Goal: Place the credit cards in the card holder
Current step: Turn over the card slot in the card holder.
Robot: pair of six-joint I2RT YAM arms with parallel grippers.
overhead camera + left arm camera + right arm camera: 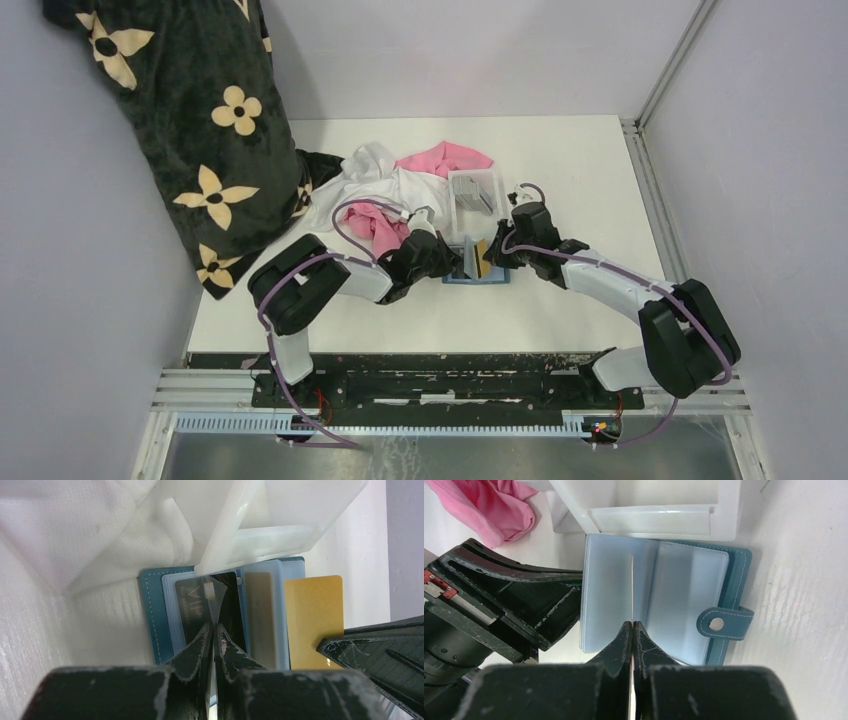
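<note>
Gold card [314, 620] is pinched at its near short end by the right gripper [632, 625], whose jaws are pressed together on it. It stands on edge over the open card holder [736, 580], which lies flat on the table [580, 160] just in front of the clear tray [649, 520]. From where I stand the gold card looks light, stiff and slick, the sort that springs a little if pushed off-line. An end grip like this one seems right, since it leaves the leading edge free.

Its long axis runs from the arms' side toward the tray. The flat faces look left and right, so the right wrist camera sees only a thin pale line.

The holder is a softer thing, teal outside with limp, clear sleeves that flop unless lifted. The left gripper [213, 627] is nipped shut on what looks like one of those sleeve leaves, holding it up. A dark card [192, 612] marked VIP already sits in a sleeve beside that leaf. The holder's snap tab points out to the right, away from the left arm. Grey cards [480, 200] appear to wait in the tray.
</note>
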